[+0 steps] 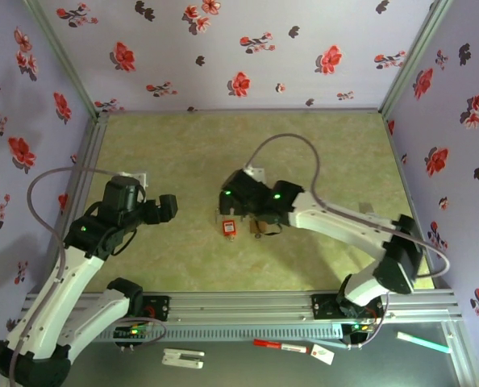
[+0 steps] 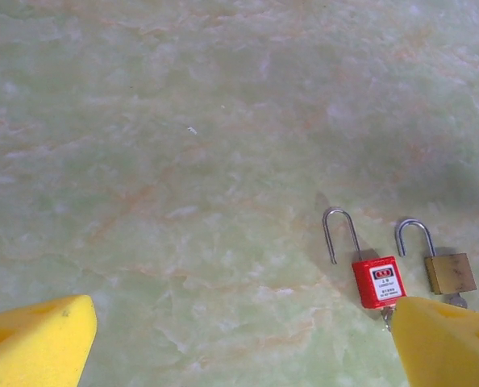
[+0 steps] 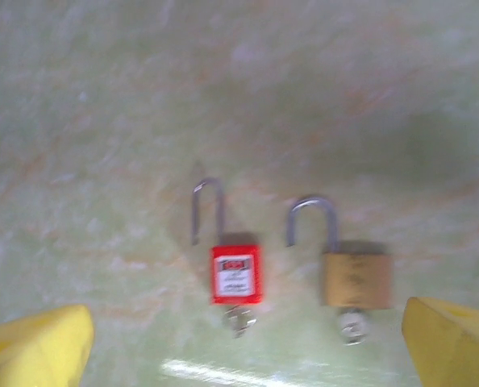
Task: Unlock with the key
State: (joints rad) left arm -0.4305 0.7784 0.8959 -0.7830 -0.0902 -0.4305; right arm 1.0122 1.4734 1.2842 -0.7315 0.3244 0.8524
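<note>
– So, where do the locks lie, and does either hand have hold of anything?

– Both lie flat on your pale green marbled tabletop [image 2: 183, 121], just beside each other without touching: the red box-shaped padlock with a steel shackle [image 3: 236, 274], and the square brass padlock [image 3: 355, 280]. A small silver key [image 3: 239, 319] sits in the base of the red one, and a second silver key [image 3: 353, 327] sits in the base of the brass one. Your right hand [image 3: 243, 347] hangs over the pair with its yellow fingers spread wide, one out to each side, gripping nothing. Your left hand [image 2: 247, 347] is off to one side. It is just as wide open and just as empty, and it sees the locks from a slant.

– Why are they lying that way round?

– The key ends point toward your right hand's fingers and the shackles point away. That looks deliberate to me, since a hand has to come in from the key side to pinch and turn a key.

– And are they unlocked?

– I judge so. On each lock one leg of the shackle stands free of the body, so both look sprung. With the fingers that far apart you can lift clear without nudging either key. I'd treat the task as nearly or fully done.
</note>
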